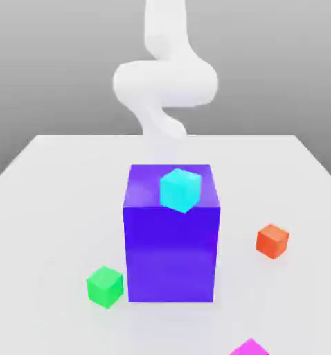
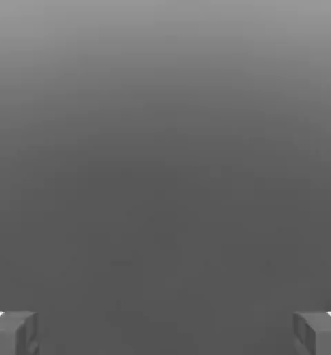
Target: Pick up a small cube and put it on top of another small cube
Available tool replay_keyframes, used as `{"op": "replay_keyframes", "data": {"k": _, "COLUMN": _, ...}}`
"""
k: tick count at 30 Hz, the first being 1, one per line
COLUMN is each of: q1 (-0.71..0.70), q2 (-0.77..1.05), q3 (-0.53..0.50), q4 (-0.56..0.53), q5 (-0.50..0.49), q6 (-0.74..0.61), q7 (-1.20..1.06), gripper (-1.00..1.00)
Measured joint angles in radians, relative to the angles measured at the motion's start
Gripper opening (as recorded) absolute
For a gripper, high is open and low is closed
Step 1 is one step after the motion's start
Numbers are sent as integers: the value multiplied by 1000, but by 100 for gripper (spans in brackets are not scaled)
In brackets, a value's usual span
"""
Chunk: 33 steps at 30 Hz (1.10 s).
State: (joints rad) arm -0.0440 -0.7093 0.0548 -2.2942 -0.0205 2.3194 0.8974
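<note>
The small magenta cube (image 1: 249,348) lies on the white table at the front edge of the exterior view, partly cut off. The small green cube (image 1: 104,286) sits on the table by the big blue-purple block's front corner, on the exterior view's left. My white arm (image 1: 165,83) rises behind the block at the far side of the table, well away from both cubes. In the hand view my gripper (image 2: 165,334) is open: its grey fingertips (image 2: 12,333) stand far apart with nothing between them, facing a plain grey background.
The tall blue-purple block (image 1: 171,243) stands mid-table with a cyan cube (image 1: 180,189) on its top. An orange-red cube (image 1: 272,240) rests on the table on the exterior view's right. The white table (image 1: 50,208) stretches out around the block.
</note>
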Motion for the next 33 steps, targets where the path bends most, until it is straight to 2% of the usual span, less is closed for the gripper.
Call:
{"op": "replay_keyframes", "data": {"k": 8, "q1": -119, "q2": 293, "q3": 167, "q4": 19, "q5": -100, "q6": 64, "q7": 341, "gripper": 0}}
{"op": "replay_keyframes", "data": {"k": 15, "q1": -166, "q2": 550, "q3": 263, "q4": 36, "q5": -220, "q6": 115, "q7": 656, "gripper": 0}}
{"op": "replay_keyframes", "data": {"k": 23, "q1": -129, "q2": 835, "q3": 276, "q4": 53, "q5": -314, "q6": 180, "q7": 987, "gripper": 0}}
{"op": "replay_keyframes", "data": {"k": 33, "q1": -52, "q2": 1145, "q3": 261, "q4": 70, "q5": -265, "q6": 311, "q7": 1260, "gripper": 0}}
